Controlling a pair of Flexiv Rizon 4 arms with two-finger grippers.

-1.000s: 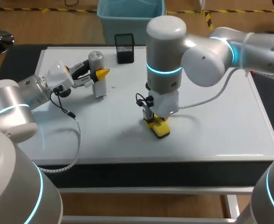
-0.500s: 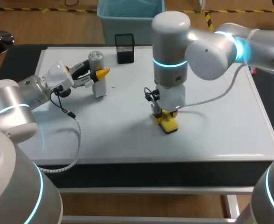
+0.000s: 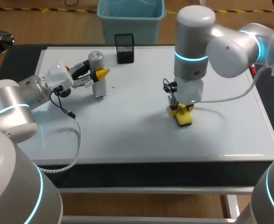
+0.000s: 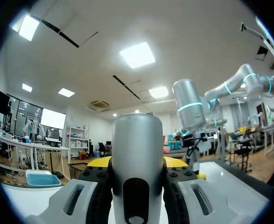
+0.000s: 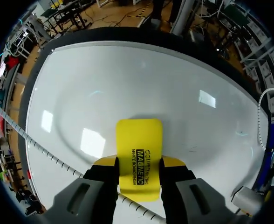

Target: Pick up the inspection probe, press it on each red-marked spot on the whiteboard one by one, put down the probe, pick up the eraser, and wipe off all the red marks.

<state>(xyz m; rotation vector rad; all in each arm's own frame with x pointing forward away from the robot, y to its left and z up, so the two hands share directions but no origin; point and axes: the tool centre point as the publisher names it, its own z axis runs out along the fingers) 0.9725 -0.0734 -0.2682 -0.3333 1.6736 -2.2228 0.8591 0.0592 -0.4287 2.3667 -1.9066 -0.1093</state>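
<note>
The whiteboard (image 3: 127, 135) is a smooth, glossy white sheet that mirrors the ceiling lights. Right of its middle, my right arm comes down from the right side and its right gripper (image 3: 180, 112) points straight down at the board. The eraser (image 3: 184, 118) sits directly between the two fingers: a flat, bright yellow block with rounded corners and a line of black print across its face. In the right wrist view the right gripper (image 5: 139, 163) has both yellow tips pressed to the long sides of the eraser (image 5: 139, 144), parted only by the block's width, so it is clamped on it. The block's end reaches a little ahead of the fingertips. Its underside looks to be against the board.

Farther back, in the far left part of the board, the left gripper (image 3: 98, 74) lies almost level, reaching in from the left. It grips the probe (image 3: 95, 58), which stands upright: a matte silver-grey cylinder with a rounded cap and a white foot on the board. In the left wrist view the probe (image 4: 137, 140) fills the gap of the left gripper (image 4: 137, 162), with a finger tight on either side.

At the far edge, just right of the probe, stands a small black mesh cup (image 3: 124, 47).
</note>
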